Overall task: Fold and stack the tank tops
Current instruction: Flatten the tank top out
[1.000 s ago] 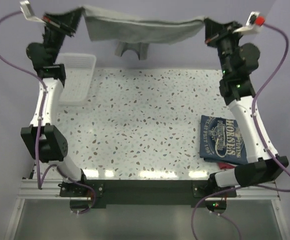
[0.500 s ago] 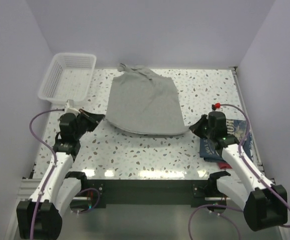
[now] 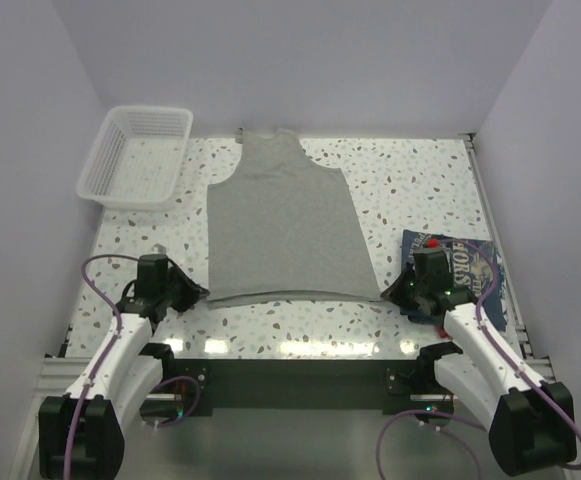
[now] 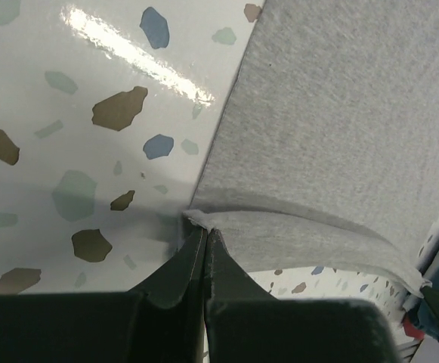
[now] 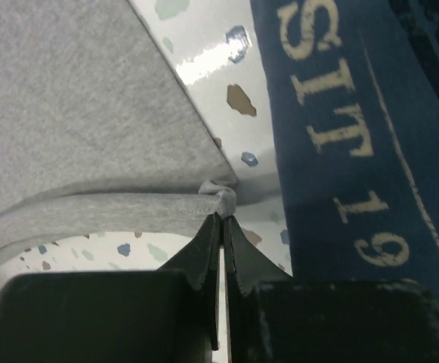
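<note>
Grey top [image 3: 282,225] spread flat at mid-surface, neck at the far edge, hem near the near edge. Left fingers [image 4: 175,276] are pressed together on the left hem corner; right fingers [image 5: 204,257] likewise pinch the right corner, where the cloth bunches slightly. Holding both corners low and apart probably keeps the hem taut so the body lies smooth for folding. Open surface [image 3: 140,240] lies to the left, up to the basket [image 3: 135,155] in the far-left corner. Room is tighter on the right: the folded navy top [image 3: 467,275] sits at the right edge, just beside the pinched corner.
</note>
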`<state>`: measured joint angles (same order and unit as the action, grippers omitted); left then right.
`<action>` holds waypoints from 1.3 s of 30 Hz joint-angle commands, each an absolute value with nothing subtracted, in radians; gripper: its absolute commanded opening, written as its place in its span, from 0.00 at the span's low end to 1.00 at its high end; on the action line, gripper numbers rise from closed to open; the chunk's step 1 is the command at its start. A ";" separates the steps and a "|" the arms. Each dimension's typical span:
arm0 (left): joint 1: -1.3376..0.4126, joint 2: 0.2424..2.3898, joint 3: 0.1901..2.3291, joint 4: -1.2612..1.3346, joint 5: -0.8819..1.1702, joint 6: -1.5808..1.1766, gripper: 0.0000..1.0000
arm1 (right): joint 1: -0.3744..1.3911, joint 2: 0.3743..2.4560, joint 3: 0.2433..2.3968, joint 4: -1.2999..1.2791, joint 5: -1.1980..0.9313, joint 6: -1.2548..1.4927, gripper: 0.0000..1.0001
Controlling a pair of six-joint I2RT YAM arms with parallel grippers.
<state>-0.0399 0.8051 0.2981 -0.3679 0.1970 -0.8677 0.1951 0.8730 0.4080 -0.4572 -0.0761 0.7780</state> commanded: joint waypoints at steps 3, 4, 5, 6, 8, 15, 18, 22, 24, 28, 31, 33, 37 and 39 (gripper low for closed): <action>-0.040 0.753 0.299 -0.465 0.224 -0.815 0.00 | 0.190 0.795 0.384 -0.577 -0.097 0.833 0.00; -0.043 0.746 0.293 -0.474 0.260 -0.821 0.00 | 0.192 0.792 0.382 -0.609 -0.095 0.834 0.00; -0.043 0.733 0.287 -0.485 0.274 -0.822 0.00 | 0.192 0.790 0.383 -0.626 -0.091 0.836 0.00; -0.043 0.729 0.278 -0.514 0.296 -0.824 0.00 | 0.192 0.793 0.385 -0.665 -0.091 0.839 0.00; -0.043 0.703 0.282 -0.555 0.299 -0.816 0.00 | 0.192 0.796 0.396 -0.708 -0.094 0.844 0.00; -0.043 0.672 0.370 -0.761 0.259 -0.808 0.04 | 0.192 0.814 0.433 -0.859 -0.092 0.847 0.00; -0.043 0.676 0.361 -0.762 0.310 -0.795 0.04 | 0.190 0.837 0.468 -0.899 -0.084 0.833 0.00; -0.043 0.683 0.345 -0.772 0.347 -0.778 0.07 | 0.189 0.879 0.528 -0.949 -0.040 0.810 0.00; -0.043 0.695 0.360 -0.776 0.365 -0.772 0.07 | 0.189 0.912 0.581 -0.969 -0.029 0.796 0.00; -0.043 0.718 0.422 -0.785 0.390 -0.758 0.05 | 0.190 0.943 0.638 -0.977 -0.018 0.782 0.00; -0.043 0.741 0.459 -0.799 0.406 -0.747 0.05 | 0.190 0.966 0.634 -0.976 -0.026 0.776 0.00; -0.043 0.761 0.474 -0.801 0.431 -0.746 0.05 | 0.189 0.977 0.638 -0.980 -0.035 0.775 0.00; -0.044 0.802 0.517 -0.805 0.457 -0.730 0.06 | 0.187 1.009 0.695 -1.009 -0.011 0.755 0.00; -0.044 0.808 0.541 -0.819 0.453 -0.727 0.07 | 0.187 1.019 0.718 -1.025 -0.005 0.749 0.00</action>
<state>-0.0410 0.8021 0.4808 -0.7879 0.4122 -0.7612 0.1944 1.0103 0.6502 -0.9810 -0.0368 0.7769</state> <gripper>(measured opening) 0.067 0.014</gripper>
